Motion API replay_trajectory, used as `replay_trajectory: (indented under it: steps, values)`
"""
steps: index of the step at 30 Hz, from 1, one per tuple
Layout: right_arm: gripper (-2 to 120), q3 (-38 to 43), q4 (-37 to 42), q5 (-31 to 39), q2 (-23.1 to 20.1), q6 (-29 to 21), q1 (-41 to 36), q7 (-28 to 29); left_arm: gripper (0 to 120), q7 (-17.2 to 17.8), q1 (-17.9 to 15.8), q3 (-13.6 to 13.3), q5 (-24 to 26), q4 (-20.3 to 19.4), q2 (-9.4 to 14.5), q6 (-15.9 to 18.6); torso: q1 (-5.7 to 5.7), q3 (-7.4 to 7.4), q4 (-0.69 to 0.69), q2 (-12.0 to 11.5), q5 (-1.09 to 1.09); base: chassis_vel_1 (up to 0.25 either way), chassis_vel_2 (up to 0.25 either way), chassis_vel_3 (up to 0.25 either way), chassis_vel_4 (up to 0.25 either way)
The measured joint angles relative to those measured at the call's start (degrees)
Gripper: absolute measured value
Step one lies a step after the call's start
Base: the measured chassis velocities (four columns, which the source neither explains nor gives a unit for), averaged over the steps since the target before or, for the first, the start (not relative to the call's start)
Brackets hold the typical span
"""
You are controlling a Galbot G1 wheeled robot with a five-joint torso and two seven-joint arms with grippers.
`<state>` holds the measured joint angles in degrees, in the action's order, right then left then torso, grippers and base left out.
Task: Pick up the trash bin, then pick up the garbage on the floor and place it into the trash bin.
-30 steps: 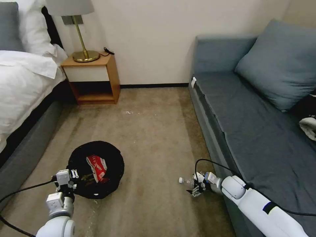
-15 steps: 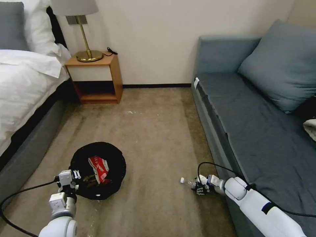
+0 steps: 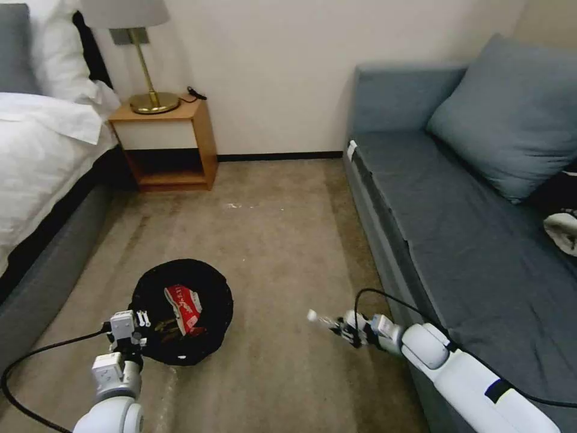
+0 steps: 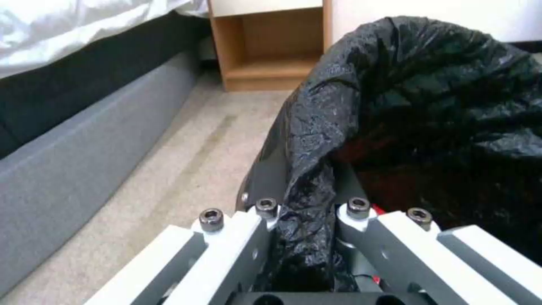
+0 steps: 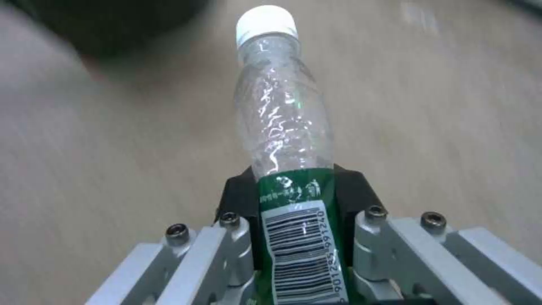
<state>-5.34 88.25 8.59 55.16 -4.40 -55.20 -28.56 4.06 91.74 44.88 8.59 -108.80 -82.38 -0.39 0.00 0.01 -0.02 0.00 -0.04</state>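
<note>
Currently the right hand (image 3: 344, 328) is clamped on the green-labelled lower body of the small clear plastic bottle with a white cap (image 5: 282, 127), cap end pointing toward the round bin lined with crinkly black plastic (image 3: 183, 310). Bottle looks clear of the beige carpet (image 3: 282, 240), between the bin and the grey sofa (image 3: 457, 228), well apart from the bin.

Left hand (image 3: 133, 334) is pinched on the near rim fold of the bag (image 4: 316, 178), holding the bin at the robot's left front near the bed (image 3: 42, 156). A red snack packet (image 3: 183, 304) sits inside it.

Step in hand, my read: carry the bottle to the bin.
- Travel cap-first, high enough to clear the rim.
- Let go only once the bottle is over the opening; it will roll if it lands on carpet.
- Keep the left hand steady so the mouth stays open and level.
</note>
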Motion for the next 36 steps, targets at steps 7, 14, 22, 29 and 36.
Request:
replay_trajectory:
  steps: [7, 14, 22, 29, 36]
  values:
    - [23, -4.25, 7.41, 14.0, 1.72, 7.22, 1.65, 3.37, 7, -0.33, 1.01, -0.12, 0.13, -1.41, -0.55, 0.16, 0.0, 0.0, 0.02, 0.0, 0.03, 0.0, 0.0, 0.0, 0.0]
    - [23, -12.83, 10.7, 27.94, 8.08, 12.21, 3.86, 15.28, 7, -1.0, 1.78, -0.49, 2.9, -4.02, -0.73, 2.07, 0.0, 0.0, 0.03, 0.0, 0.01, 0.0, 0.0, 0.0, 0.0]
    - [23, -18.83, 6.82, 29.77, 13.4, 18.95, 5.09, 14.81, 7, -1.54, 3.0, -1.21, 10.82, -8.5, -0.71, 7.08, 0.0, 0.0, 0.02, 0.0, 0.03, 0.0, 0.0, 0.0, 0.0]
    - [23, -20.78, 4.26, 26.37, 15.0, 20.51, 4.66, 15.69, 7, -1.9, 4.65, -2.05, 17.92, -12.84, -1.26, 12.22, 0.0, 0.0, 0.02, 0.0, 0.04, 0.0, 0.0, 0.0, 0.0]
    - [45, -19.83, 4.87, 25.86, 13.99, 20.04, 3.86, 16.09, 7, -2.02, 4.83, -2.15, 18.43, -13.34, -1.4, 13.16, 0.0, -0.01, 0.01, 0.0, 0.04, 0.0, 0.0, 0.0, 0.0]
